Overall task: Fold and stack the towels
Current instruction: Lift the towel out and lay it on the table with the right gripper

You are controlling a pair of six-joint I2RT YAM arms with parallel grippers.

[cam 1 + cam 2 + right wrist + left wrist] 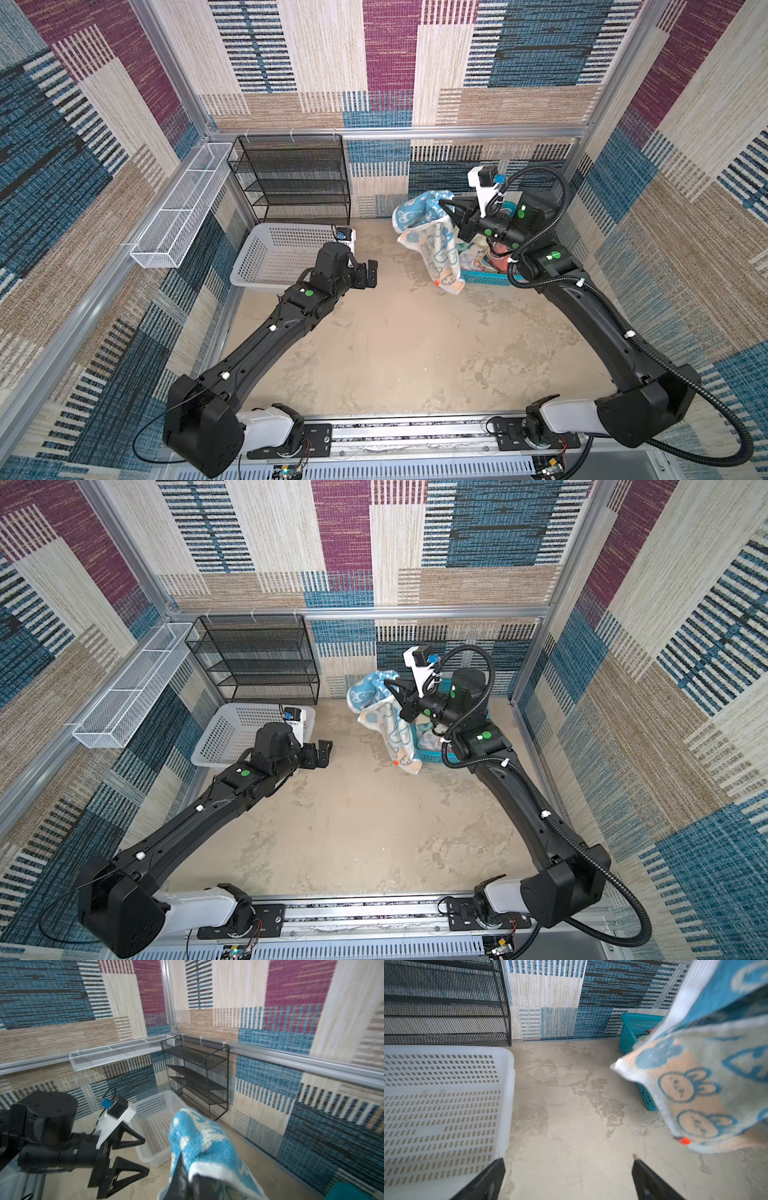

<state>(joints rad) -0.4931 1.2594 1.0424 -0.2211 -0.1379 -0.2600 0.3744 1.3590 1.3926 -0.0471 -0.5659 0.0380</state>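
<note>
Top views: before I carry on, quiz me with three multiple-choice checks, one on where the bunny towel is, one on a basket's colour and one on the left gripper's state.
1. Where is the bunny-print towel?
A. In the left gripper.
B. In the right gripper, hanging.
C. In neither, lying loose.

2. What colour is the basket that holds the other towels?
A. White.
B. Black.
C. Teal.

3. How is the left gripper?
A. Shut on a towel.
B. Open, holding nothing.
C. Shut, empty.

Answers:
1 B: the closed jaws pinch the towel's upper part and the rest drapes down in front of the basket.
2 C: its teal perforated wall shows in the left wrist view.
3 B: its fingers stand wide apart with nothing between them.
</note>
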